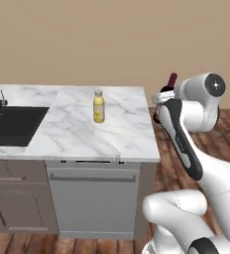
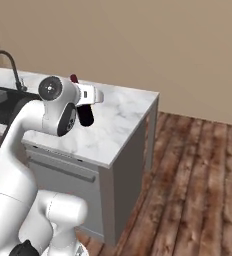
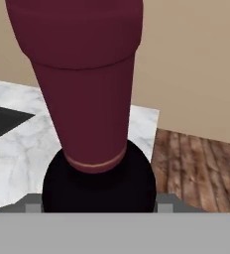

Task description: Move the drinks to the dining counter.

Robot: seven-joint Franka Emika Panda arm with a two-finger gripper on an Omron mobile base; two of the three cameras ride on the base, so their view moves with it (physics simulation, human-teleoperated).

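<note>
Hand view: jaws clamped on the slim dark red-brown bottle (image 3: 87,99), black-bodied with a maroon neck.

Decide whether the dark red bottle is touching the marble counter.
Apart. In the left base view the dark red bottle sits in the gripper, beyond the marble counter's right edge, not resting on it.

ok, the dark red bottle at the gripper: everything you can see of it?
The dark red bottle is slim, matte maroon, with a narrower neck ringed by a thin pale line and a wider black body below. It sits in the gripper, neck pointing out, carried beside the right end of the marble dining counter, above its top. Its tip pokes up behind the wrist in both base views. Nothing else touches it.
</note>
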